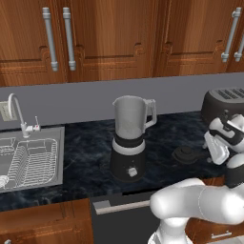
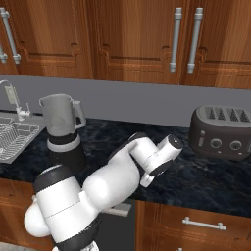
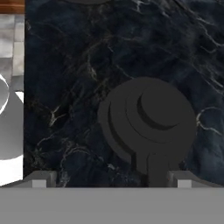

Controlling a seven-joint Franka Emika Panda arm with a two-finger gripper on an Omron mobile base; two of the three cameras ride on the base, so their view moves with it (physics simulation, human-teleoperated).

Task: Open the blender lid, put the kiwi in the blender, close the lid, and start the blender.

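The blender lid (image 3: 146,124) — round, black, raised centre knob — lies flat on the counter (image 3: 78,65) under the spread-open, empty gripper (image 3: 111,180).

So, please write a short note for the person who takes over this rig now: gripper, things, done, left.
Gripper: open, holding nothing, over the blender lid.
Blender lid: off the jar, lying flat on the dark counter, right of the blender. Jar mouth is open.
Kiwi: I cannot find it in these pictures.
Done: lid opened.
Left: find the kiwi, put it in the jar, close the lid, start the blender.
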